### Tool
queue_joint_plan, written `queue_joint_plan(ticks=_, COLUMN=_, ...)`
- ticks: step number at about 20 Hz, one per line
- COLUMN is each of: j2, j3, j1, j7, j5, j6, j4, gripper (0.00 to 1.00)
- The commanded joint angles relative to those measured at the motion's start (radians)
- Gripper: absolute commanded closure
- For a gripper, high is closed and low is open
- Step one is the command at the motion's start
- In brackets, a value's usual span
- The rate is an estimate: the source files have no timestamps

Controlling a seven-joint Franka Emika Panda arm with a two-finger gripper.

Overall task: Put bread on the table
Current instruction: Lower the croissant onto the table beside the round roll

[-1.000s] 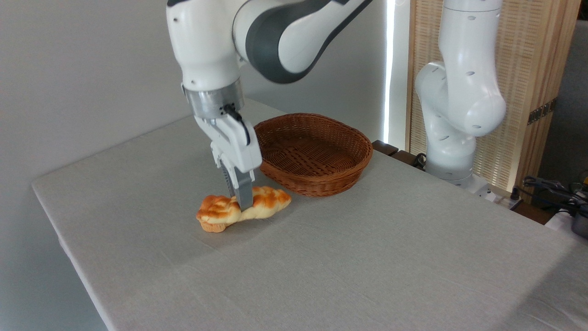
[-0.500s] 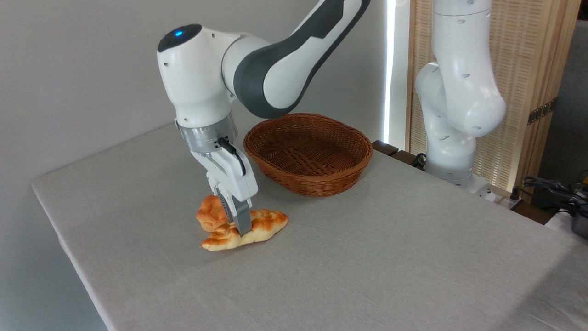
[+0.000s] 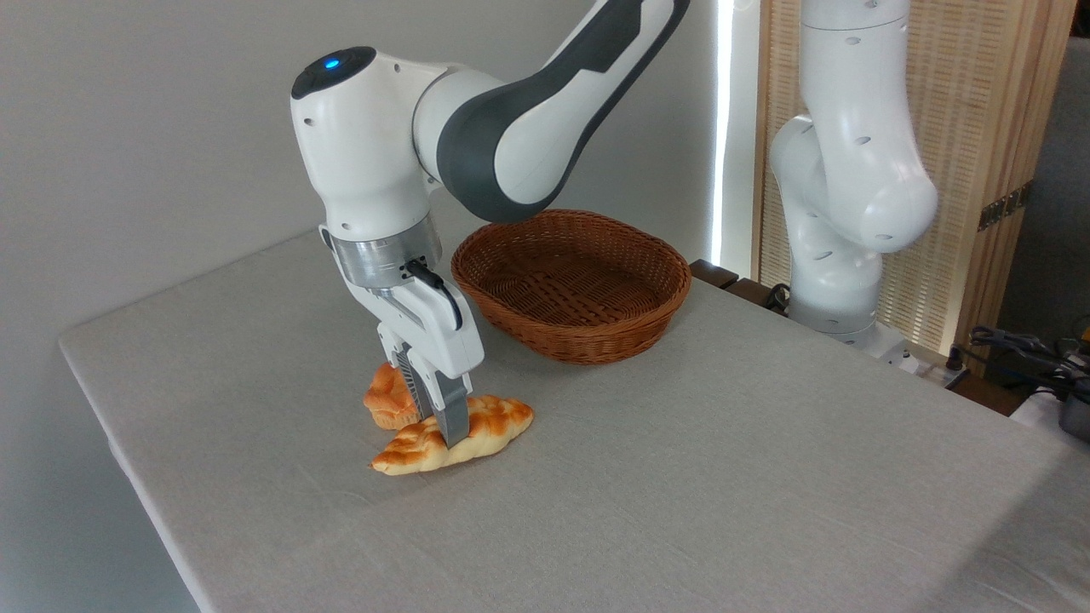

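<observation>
The bread (image 3: 496, 419), a long braided golden loaf, lies on the table (image 3: 698, 485) in front of the basket, its left tip pointing toward the near edge. My gripper (image 3: 443, 424) stands upright over its middle, one finger in front of the loaf and the other behind it, partly open. The loaf's underside appears to touch the cloth.
A small round orange bun (image 3: 385, 397) sits just behind the loaf's left end, partly hidden by my fingers. The brown wicker basket (image 3: 579, 339) stands empty behind and to the right. My arm's white base (image 3: 839, 255) rises at the table's far right edge.
My gripper has carried the bread down and toward the near edge, off the bun it overlapped a second ago. Over the last half second it shifted only slightly.
</observation>
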Motion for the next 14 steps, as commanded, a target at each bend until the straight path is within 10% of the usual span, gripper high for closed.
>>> queue_joint_plan(ticks=1, j2=-0.018, j3=0.014, j1=-0.005, j7=-0.018, j5=0.009, j6=-0.009, j4=0.005, gripper=0.0)
queue_joint_plan(ticks=14, j2=-0.064, j3=0.004, j1=0.019, j7=-0.022, j5=0.009, j6=-0.024, j4=0.012, gripper=0.0)
